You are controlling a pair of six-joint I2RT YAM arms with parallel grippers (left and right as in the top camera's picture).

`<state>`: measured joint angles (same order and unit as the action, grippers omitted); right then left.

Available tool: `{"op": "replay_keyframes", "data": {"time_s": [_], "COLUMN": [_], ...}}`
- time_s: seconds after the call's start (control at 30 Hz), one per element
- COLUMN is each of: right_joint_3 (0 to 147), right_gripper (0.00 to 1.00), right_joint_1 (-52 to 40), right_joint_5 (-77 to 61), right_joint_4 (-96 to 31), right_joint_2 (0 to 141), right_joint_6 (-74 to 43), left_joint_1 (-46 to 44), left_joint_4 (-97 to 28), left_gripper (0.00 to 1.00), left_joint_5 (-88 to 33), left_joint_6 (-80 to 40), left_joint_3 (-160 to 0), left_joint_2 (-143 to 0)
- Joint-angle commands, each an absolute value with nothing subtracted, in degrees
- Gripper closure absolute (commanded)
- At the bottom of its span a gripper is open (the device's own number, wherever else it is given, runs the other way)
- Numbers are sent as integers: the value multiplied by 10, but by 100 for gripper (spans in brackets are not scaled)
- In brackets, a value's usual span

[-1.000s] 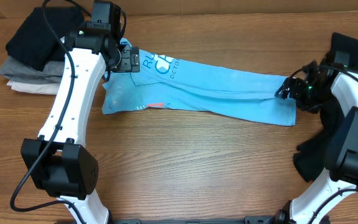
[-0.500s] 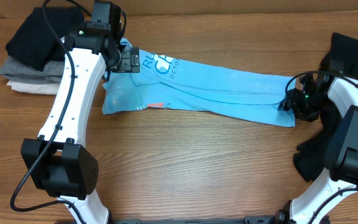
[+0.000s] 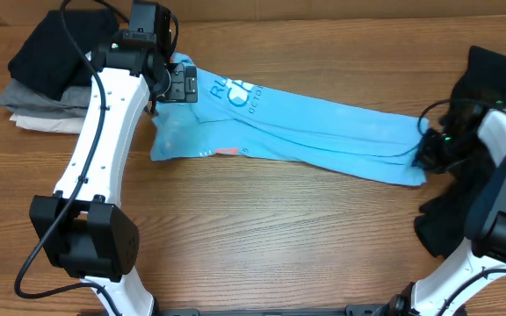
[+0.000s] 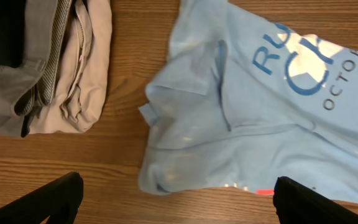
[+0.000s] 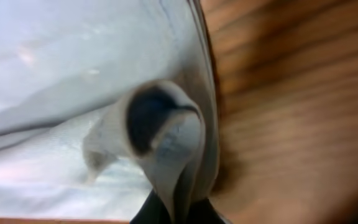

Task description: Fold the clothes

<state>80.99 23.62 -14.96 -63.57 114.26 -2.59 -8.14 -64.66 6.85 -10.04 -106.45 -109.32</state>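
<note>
The light blue T-shirt [image 3: 306, 132] lies stretched in a long band across the table, its lettering near the left end. My right gripper [image 3: 425, 154] is shut on the shirt's right edge; in the right wrist view a bunched fold of blue cloth [image 5: 166, 137] is pinched between the dark fingertips [image 5: 154, 214]. My left gripper [image 3: 179, 84] hovers open over the shirt's left end, and its two fingers [image 4: 58, 198] frame the lower edge of the shirt [image 4: 241, 112] without touching it. A loose black garment [image 3: 437, 224] lies at the far right, partly under the right arm.
A neat pile of black, grey and beige garments [image 3: 38, 83] sits at the back left, and in the left wrist view this pile [image 4: 48, 68] lies just left of the shirt. The wooden table [image 3: 279, 237] shows bare in front of the shirt.
My right gripper has shut on the shirt's right edge and moved right, drawing the whole shirt a little to the right. The left arm has stayed still and open.
</note>
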Motion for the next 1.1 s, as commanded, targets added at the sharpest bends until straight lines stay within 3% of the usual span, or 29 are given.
{"op": "replay_keyframes", "data": {"time_s": [0.0, 0.2, 0.37, 0.73, 1.07], "right_joint_3": [874, 952, 960, 960, 960], "right_gripper": [96, 96, 96, 86, 82], "right_joint_1": [254, 231, 148, -71, -174], "right_joint_5": [-189, -216, -216, -189, -183], "right_joint_4": [-673, -747, -745, -637, -548], "right_joint_2": [1100, 1078, 1078, 1081, 1141], "right_joint_6": [0, 21, 24, -50, -68], "left_joint_1": [-76, -75, -75, -75, -74], "left_joint_4": [-650, -660, -660, -660, -660], "left_gripper": [0, 0, 0, 0, 0], "left_joint_5": [64, 64, 64, 64, 64], "left_joint_6": [-88, -88, -88, -88, -88], "left_joint_3": [-1074, -1074, -1074, -1074, -1074], "left_joint_2": [-1087, -1087, -1087, -1087, -1087]}}
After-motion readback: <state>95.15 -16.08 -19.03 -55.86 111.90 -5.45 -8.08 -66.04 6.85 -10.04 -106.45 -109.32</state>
